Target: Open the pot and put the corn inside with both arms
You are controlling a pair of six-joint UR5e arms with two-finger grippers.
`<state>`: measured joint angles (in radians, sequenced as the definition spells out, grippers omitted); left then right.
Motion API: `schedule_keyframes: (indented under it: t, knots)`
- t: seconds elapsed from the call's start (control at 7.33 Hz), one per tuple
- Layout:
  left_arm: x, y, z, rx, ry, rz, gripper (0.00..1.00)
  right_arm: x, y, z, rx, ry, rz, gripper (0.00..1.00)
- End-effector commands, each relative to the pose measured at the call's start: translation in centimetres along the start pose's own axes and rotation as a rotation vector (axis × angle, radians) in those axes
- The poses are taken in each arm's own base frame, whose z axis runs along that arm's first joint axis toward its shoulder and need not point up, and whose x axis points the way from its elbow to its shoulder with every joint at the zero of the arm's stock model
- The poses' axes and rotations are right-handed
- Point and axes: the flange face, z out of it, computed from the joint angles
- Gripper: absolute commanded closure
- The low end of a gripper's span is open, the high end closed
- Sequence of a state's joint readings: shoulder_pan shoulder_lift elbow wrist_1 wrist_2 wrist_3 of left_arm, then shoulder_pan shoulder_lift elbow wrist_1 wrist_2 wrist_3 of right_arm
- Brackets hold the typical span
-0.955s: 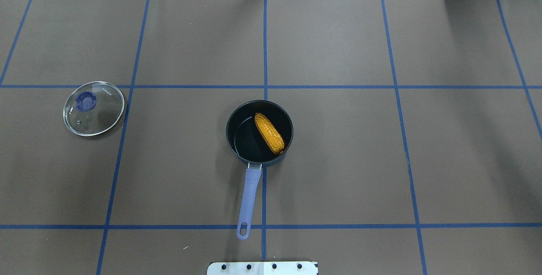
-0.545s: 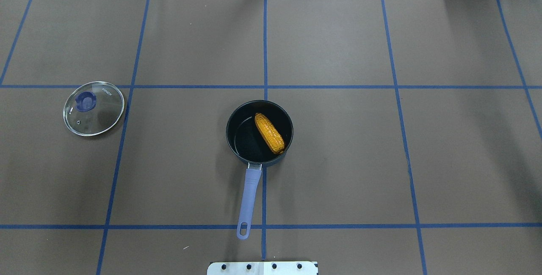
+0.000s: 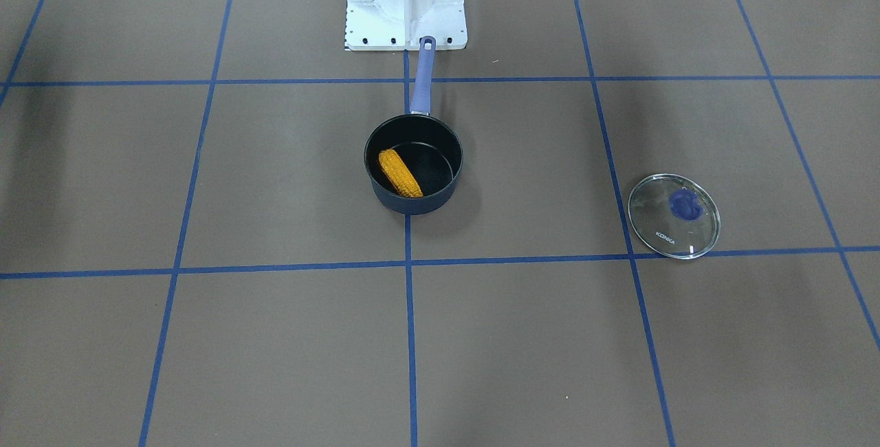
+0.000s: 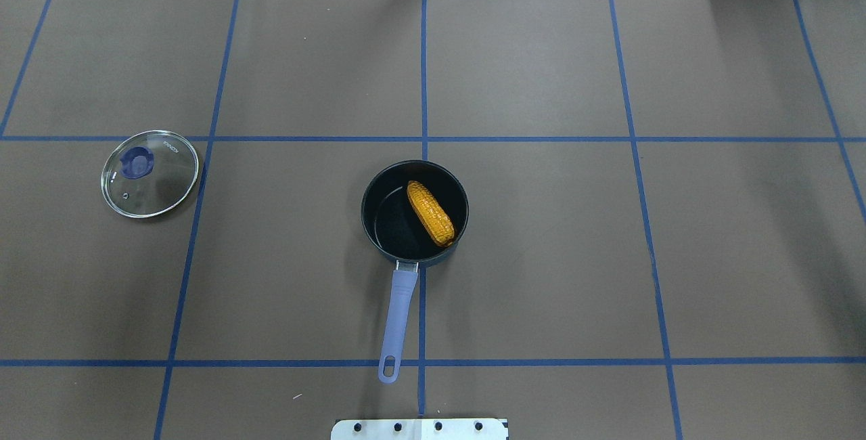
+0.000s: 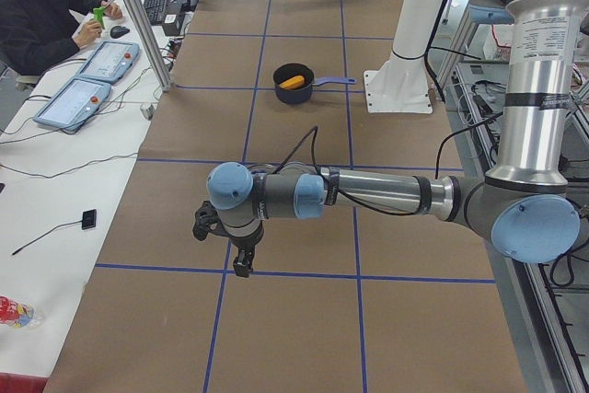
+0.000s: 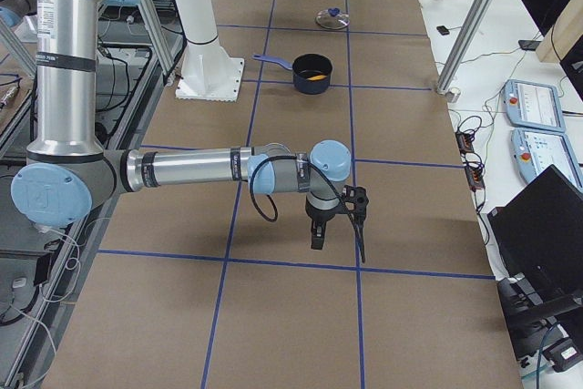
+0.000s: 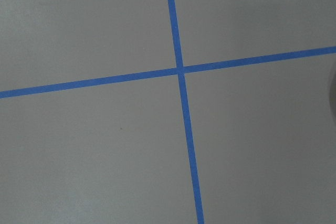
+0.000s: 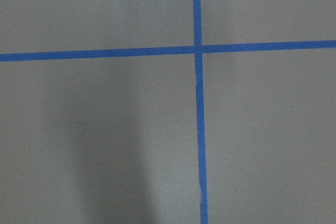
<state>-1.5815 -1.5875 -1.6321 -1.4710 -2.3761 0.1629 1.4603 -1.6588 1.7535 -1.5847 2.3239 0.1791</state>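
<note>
The dark navy pot (image 4: 391, 225) stands uncovered at the table's middle, its lavender handle (image 4: 399, 315) pointing toward the robot base. The yellow corn (image 4: 430, 212) lies inside it, against the wall; it also shows in the front-facing view (image 3: 400, 173). No arm shows in the overhead or front-facing views. My left gripper (image 5: 225, 246) shows only in the exterior left view, hanging over bare table far from the pot (image 5: 294, 69). My right gripper (image 6: 339, 248) shows in the exterior right view, likewise far from the pot (image 6: 311, 65). I cannot tell whether either is open or shut.
The clear glass lid with blue knob (image 4: 150, 173) lies flat on the table on the robot's left side, apart from the pot. The white base mount (image 3: 405, 0) stands just behind the handle's end. Both wrist views show only brown table and blue tape lines.
</note>
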Motion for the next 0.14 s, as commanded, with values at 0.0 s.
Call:
schedule_keyframes:
  t: [0.0]
  knots:
    - [-0.05, 0.07, 0.04, -0.001, -0.001, 0.0, 0.01, 0.09, -0.02, 0.1, -0.002, 0.0, 0.001, 0.0]
